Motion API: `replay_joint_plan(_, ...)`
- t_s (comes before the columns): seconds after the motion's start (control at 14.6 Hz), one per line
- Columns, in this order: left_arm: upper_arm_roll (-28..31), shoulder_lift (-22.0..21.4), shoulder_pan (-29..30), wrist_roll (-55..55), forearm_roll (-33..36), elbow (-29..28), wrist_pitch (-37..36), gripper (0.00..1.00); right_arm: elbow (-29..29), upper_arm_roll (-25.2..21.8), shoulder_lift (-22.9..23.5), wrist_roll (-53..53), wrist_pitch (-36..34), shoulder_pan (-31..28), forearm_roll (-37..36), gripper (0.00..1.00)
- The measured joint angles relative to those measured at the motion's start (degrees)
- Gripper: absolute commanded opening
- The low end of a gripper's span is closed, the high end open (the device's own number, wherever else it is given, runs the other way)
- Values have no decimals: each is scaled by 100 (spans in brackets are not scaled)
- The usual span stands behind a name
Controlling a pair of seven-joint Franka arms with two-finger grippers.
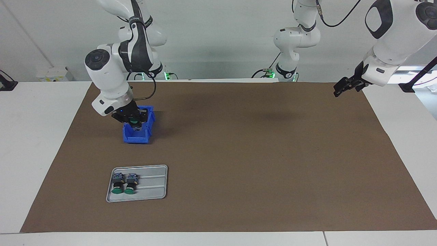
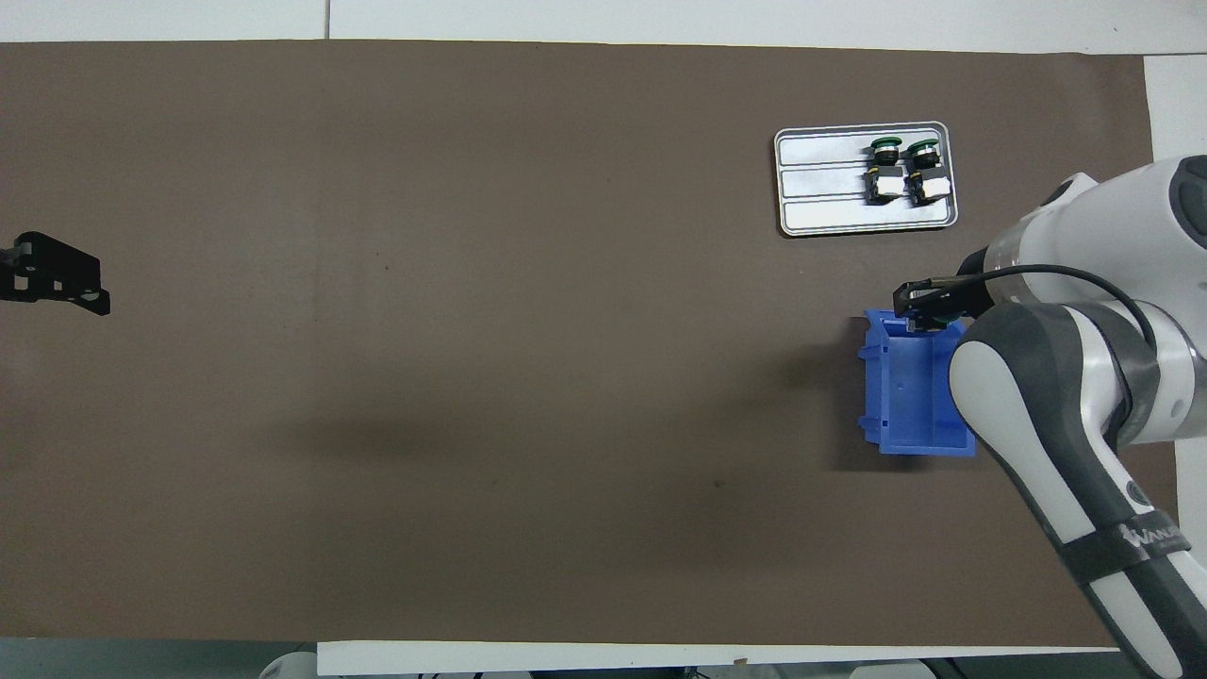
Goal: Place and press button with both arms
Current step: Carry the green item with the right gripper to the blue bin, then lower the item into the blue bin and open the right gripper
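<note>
My right gripper hangs low over the blue bin, shut on a green-capped button. In the overhead view the right gripper is over the bin's end farther from the robots, and the button is mostly hidden. Two more buttons lie side by side on the silver tray, green caps away from the robots. They also show in the overhead view. My left gripper waits raised over the mat's edge at the left arm's end, and shows in the overhead view.
A brown mat covers most of the white table. The tray lies farther from the robots than the bin, both toward the right arm's end. The right arm's forearm hides part of the bin from above.
</note>
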Motion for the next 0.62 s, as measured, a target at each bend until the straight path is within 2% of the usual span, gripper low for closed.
replay_joint_plan(0.27, -3, -33, -1, 0, 0, -21, 0, 100, -427, 5, -70, -115, 290, -209, 7, 1)
replay_joint_plan(0.48, -5, -45, -4, 0, 0, -22, 1, 100, -790, 24, -70, -115, 766, -209, 9, 1)
replay_joint_plan(0.55, -5, -49, -4, 0, 0, -22, 6, 100, -919, 31, -69, -115, 908, -207, 9, 3)
replay_joint_plan(0.62, -5, -52, -4, 1, 0, -22, 20, 100, -1014, 37, -69, -118, 982, -205, 9, 12)
